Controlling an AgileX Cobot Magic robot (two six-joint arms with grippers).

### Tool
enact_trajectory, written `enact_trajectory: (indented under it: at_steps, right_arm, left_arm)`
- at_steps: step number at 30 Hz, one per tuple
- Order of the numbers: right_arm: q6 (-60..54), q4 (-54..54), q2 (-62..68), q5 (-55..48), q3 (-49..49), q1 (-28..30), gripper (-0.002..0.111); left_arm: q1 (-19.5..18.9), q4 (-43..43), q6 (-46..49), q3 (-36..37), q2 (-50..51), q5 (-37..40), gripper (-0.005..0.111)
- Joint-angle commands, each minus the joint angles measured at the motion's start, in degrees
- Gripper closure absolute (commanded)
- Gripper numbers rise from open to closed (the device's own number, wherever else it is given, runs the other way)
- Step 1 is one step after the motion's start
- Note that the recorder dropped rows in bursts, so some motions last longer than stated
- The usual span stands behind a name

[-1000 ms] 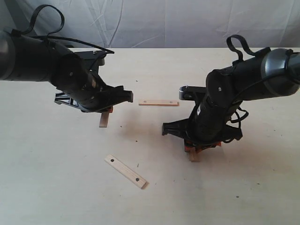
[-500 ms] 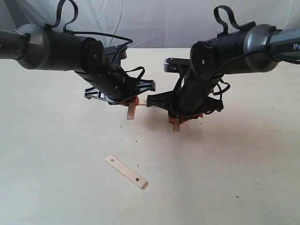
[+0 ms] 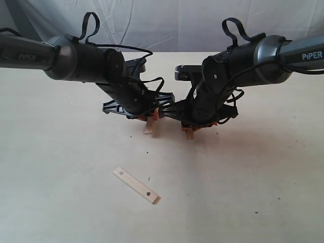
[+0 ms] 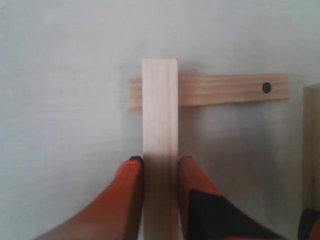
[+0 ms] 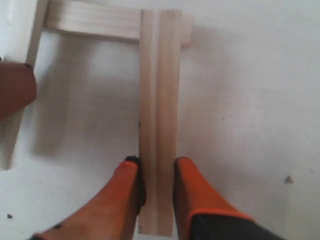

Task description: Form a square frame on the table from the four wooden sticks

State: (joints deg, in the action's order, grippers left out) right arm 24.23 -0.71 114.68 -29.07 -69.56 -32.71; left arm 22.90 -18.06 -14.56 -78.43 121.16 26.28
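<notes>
On the table (image 3: 61,167), both arms meet at the middle. My left gripper (image 3: 148,116) (image 4: 159,165) is shut on one plain wooden stick (image 3: 149,126) (image 4: 160,115). My right gripper (image 3: 191,125) (image 5: 156,165) is shut on another (image 3: 190,133) (image 5: 159,100). Each held stick crosses one end of a third stick (image 4: 225,90) (image 5: 95,20) lying flat, with a dark hole near its end; contact cannot be told. That third stick is hidden behind the grippers in the exterior view. A fourth stick (image 3: 135,185), with two holes, lies alone nearer the front.
A white cloth backdrop (image 3: 167,25) rises behind the table's far edge. Black cables (image 3: 91,23) loop above both wrists. The right gripper's stick shows at the edge of the left wrist view (image 4: 311,150).
Both arms have swung inward to the middle, each carrying its stick. The sticks now stand side by side over the ends of the back stick. The front stick has not moved.
</notes>
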Motion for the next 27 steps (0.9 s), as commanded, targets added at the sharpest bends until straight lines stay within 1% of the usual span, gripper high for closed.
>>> enact_trajectory:
  at_steps: [1, 21, 24, 27]
  right_arm:
    - [0.41, 0.71, -0.09, 0.72, -0.35, 0.04, 0.108]
    - [0.42, 0.71, -0.09, 0.4, -0.35, 0.04, 0.108]
    - [0.42, 0.71, -0.09, 0.4, -0.35, 0.04, 0.108]
    - [0.42, 0.71, -0.09, 0.31, -0.35, 0.04, 0.108]
  left_arm:
    - [-0.01, -0.52, 0.38, -0.31, -0.17, -0.4, 0.107]
    - [-0.01, -0.19, 0.47, -0.31, -0.17, -0.23, 0.107]
    - [-0.01, -0.19, 0.47, -0.31, -0.17, -0.23, 0.101]
    - [-0.01, -0.19, 0.47, -0.31, -0.17, -0.34, 0.089]
